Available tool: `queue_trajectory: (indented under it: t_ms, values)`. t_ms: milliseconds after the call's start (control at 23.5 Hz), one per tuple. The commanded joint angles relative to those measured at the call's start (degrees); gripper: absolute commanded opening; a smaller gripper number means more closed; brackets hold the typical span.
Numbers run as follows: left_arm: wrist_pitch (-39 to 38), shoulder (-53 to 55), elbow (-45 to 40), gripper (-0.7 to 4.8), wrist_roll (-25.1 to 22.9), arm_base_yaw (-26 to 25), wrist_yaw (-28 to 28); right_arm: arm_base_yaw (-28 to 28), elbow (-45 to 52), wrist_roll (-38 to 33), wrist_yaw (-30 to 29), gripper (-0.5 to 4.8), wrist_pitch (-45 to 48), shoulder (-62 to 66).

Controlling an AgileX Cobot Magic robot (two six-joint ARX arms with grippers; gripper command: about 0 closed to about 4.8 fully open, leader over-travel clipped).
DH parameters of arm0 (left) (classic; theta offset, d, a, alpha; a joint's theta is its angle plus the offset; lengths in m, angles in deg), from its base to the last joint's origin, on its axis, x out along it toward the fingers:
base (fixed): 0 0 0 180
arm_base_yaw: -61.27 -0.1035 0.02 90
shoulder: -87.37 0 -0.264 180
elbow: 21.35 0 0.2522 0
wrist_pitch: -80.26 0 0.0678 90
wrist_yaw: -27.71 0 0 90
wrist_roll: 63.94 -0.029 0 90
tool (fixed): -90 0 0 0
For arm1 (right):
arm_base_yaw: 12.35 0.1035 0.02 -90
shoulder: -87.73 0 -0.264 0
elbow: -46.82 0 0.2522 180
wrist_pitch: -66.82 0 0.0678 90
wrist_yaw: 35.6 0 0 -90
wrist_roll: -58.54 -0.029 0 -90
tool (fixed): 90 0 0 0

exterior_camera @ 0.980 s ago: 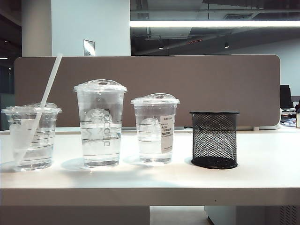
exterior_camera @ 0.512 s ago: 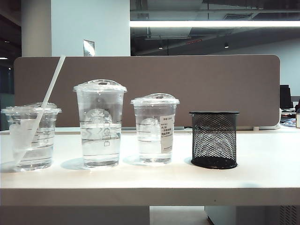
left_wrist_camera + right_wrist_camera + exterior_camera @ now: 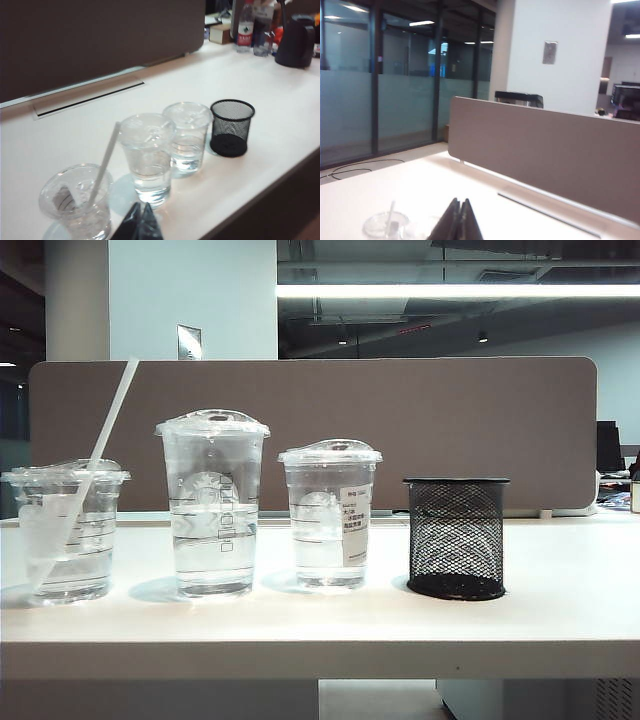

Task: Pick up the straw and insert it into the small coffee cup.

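The white straw (image 3: 108,415) stands slanted in the small coffee cup (image 3: 68,530) at the far left of the table, its upper end sticking out through the lid. Neither gripper shows in the exterior view. In the left wrist view my left gripper (image 3: 141,206) is shut and empty, back from the small coffee cup (image 3: 75,200) and the straw (image 3: 106,162). My right gripper (image 3: 460,201) is also shut and empty, well back from the cup (image 3: 385,225), whose straw (image 3: 390,212) looks faint and blurred.
To the right of the small cup stand the tallest clear cup (image 3: 212,505), the mid-height cup with a sticker (image 3: 330,515) and a black mesh pen holder (image 3: 457,537). A brown divider panel (image 3: 420,420) runs behind them. The table's front edge (image 3: 320,645) is close.
The straw's upper end has shifted a touch to the right inside the small cup. The cups and the mesh holder have not moved.
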Motion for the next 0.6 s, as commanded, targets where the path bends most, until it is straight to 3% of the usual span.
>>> queue_trajectory:
  t_ms: [43, 298, 597]
  values:
    - [5.07, 0.15, -3.85, -0.06, 2.8, -0.02, -1.51, 0.07, 1.68, -1.18, 3.02, -0.01, -8.81, -5.79]
    - [15.93, 0.15, -12.24, -0.05, 9.33, -0.02, -5.42, 0.07, 6.58, -4.7, 2.99, -0.01, -17.57, -13.79]
    - [22.43, 0.15, -19.39, -0.05, 9.81, 0.0, -10.43, 0.24, 11.45, -8.0, 2.75, -0.01, -20.63, -15.58]
